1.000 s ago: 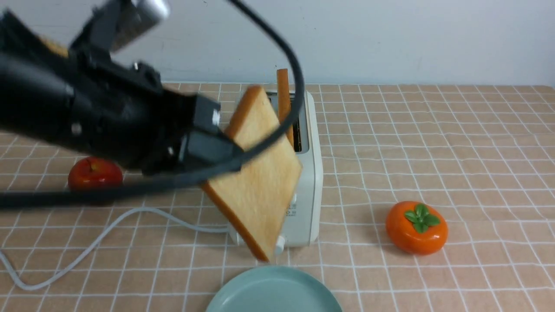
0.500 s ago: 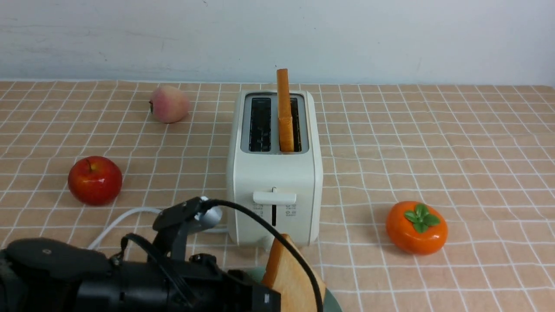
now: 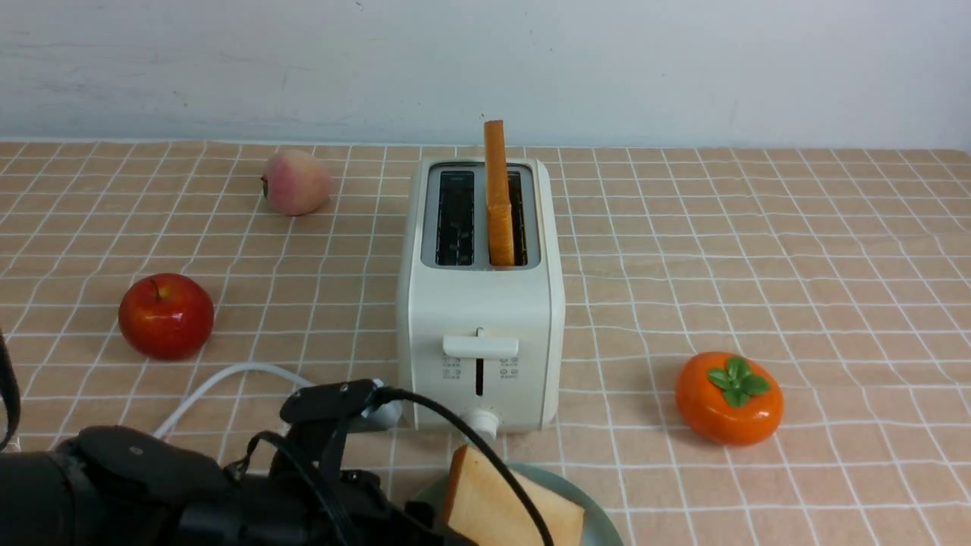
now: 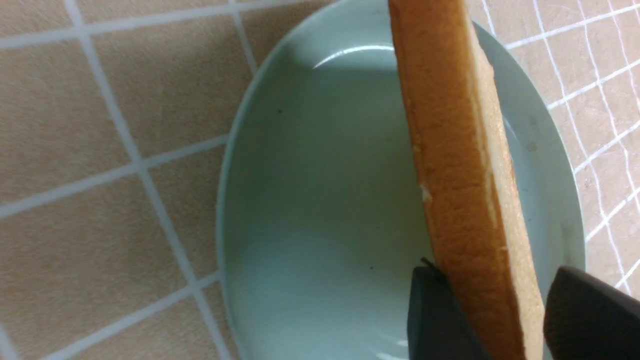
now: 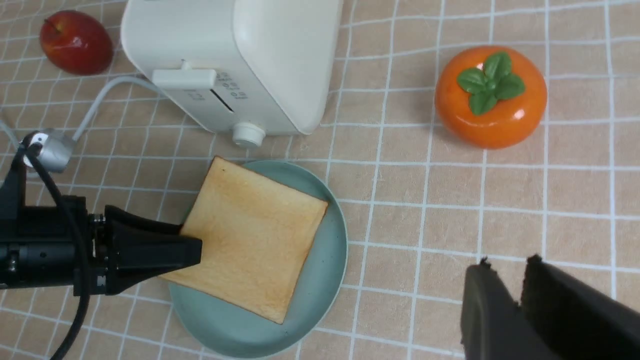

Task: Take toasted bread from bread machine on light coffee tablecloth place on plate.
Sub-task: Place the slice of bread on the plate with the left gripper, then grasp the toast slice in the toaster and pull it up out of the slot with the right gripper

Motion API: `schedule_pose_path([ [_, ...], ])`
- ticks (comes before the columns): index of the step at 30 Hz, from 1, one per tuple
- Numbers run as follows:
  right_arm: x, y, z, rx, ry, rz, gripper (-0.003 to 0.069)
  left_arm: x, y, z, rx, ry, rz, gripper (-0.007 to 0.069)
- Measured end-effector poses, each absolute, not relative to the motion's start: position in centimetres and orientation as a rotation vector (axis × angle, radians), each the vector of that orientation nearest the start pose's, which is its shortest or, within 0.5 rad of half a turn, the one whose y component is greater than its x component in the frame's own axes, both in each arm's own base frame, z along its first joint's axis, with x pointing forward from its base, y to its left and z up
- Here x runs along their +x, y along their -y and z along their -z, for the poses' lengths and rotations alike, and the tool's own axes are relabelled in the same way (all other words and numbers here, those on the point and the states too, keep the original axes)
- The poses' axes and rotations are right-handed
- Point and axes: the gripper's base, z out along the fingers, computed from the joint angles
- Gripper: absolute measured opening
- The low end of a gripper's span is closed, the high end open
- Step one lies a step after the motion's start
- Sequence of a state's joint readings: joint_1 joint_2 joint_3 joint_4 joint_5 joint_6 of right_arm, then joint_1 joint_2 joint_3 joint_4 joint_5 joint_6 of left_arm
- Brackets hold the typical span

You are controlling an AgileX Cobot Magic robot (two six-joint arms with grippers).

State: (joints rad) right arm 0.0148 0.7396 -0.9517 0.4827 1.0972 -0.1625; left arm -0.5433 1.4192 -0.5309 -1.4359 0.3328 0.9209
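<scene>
Left gripper [image 4: 505, 320] releases first slice [image 4: 450, 150], tilted on plate [image 4: 310, 200]; second slice [image 3: 497, 197] upright in toaster [image 3: 479, 303]; right gripper [image 5: 509, 270] empty, nearly closed.

Bread slice [image 3: 504, 512] tilts over plate [image 3: 557, 485]; another slice [image 3: 497, 189] stands in toaster [image 3: 479, 303].

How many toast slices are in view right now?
2. The upright slice stands in the bread machine's right slot; the tilted slice is loose between the left gripper's open fingers, on the plate. The left slot looks empty.
</scene>
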Motion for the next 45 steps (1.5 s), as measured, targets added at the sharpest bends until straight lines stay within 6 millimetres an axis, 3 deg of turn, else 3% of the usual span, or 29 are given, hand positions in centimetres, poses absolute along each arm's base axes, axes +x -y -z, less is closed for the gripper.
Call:
schedule_pose_path([
  [2,11.1,-4.0,-38.9,-0.170,-2.286,-0.535,0.0117,19.1,14.8,-18.2,0.226,-2.538,0.821,0.0270],
  [4,11.9,-4.1,-40.2,-0.193,-2.306,-0.541,0.0117,18.5,14.2,-19.3,0.226,-2.542,0.788,0.0197],
  [9,13.7,-4.2,-41.1,-0.207,-2.343,-0.558,0.0117,17.0,12.8,-20.4,0.283,-2.601,0.679,0.0078],
  [12,15.0,-4.7,-41.5,-0.230,-2.328,-0.628,0.0117,16.3,10.1,-21.7,0.186,-2.714,0.473,-0.0014],
  [15,16.5,-5.3,-41.9,-0.229,-2.291,-0.722,0.0117,15.7,7.0,-24.0,0.063,-2.731,0.197,-0.0014],
  [17,17.7,-5.6,-41.6,-0.231,-2.301,-0.756,0.0117,15.2,5.7,-25.9,0.013,-2.672,0.109,-0.0014],
  [21,20.6,-7.3,-40.4,-0.301,-2.347,-0.756,0.0117,12.9,4.5,-29.5,-0.061,-2.512,0.196,-0.0014],
  [23,21.3,-8.1,-40.1,-0.328,-2.357,-0.747,0.0117,12.2,4.3,-30.0,-0.071,-2.481,0.232,-0.0014],
  [24,22.6,-9.9,-39.6,-0.386,-2.381,-0.711,0.0119,11.1,4.0,-30.7,-0.086,-2.435,0.287,-0.0014],
  [27,23.9,-12.0,-39.4,-0.423,-2.390,-0.669,0.0123,9.9,3.6,-31.4,-0.096,-2.386,0.328,-0.0014],
  [28,25.0,-13.5,-39.1,-0.455,-2.399,-0.634,0.0130,9.4,3.3,-31.6,-0.097,-2.362,0.339,-0.0014],
  [31,27.3,-17.3,-38.7,-0.515,-2.397,-0.568,0.0181,8.1,2.9,-32.1,-0.103,-2.315,0.376,-0.0014],
  [33,28.1,-18.4,-38.8,-0.528,-2.386,-0.552,0.0215,7.8,2.8,-32.2,-0.108,-2.312,0.389,-0.0014],
  [34,29.3,-20.1,-38.6,-0.548,-2.379,-0.524,0.0262,7.2,2.6,-32.3,-0.113,-2.312,0.402,-0.0014],
  [36,30.3,-21.2,-38.4,-0.556,-2.374,-0.503,0.0305,6.9,2.5,-32.2,-0.115,-2.316,0.404,-0.0014],
  [38,32.5,-23.2,-37.6,-0.558,-2.359,-0.466,0.0404,6.3,2.3,-32.2,-0.119,-2.328,0.401,-0.0014],
  [42,35.7,-25.0,-36.1,-0.538,-2.347,-0.408,0.0539,6.0,2.1,-32.0,-0.122,-2.349,0.389,-0.0014],
  [45,37.2,-25.6,-34.9,-0.519,-2.356,-0.363,0.0591,5.9,2.0,-31.9,-0.124,-2.363,0.382,-0.0014],
])
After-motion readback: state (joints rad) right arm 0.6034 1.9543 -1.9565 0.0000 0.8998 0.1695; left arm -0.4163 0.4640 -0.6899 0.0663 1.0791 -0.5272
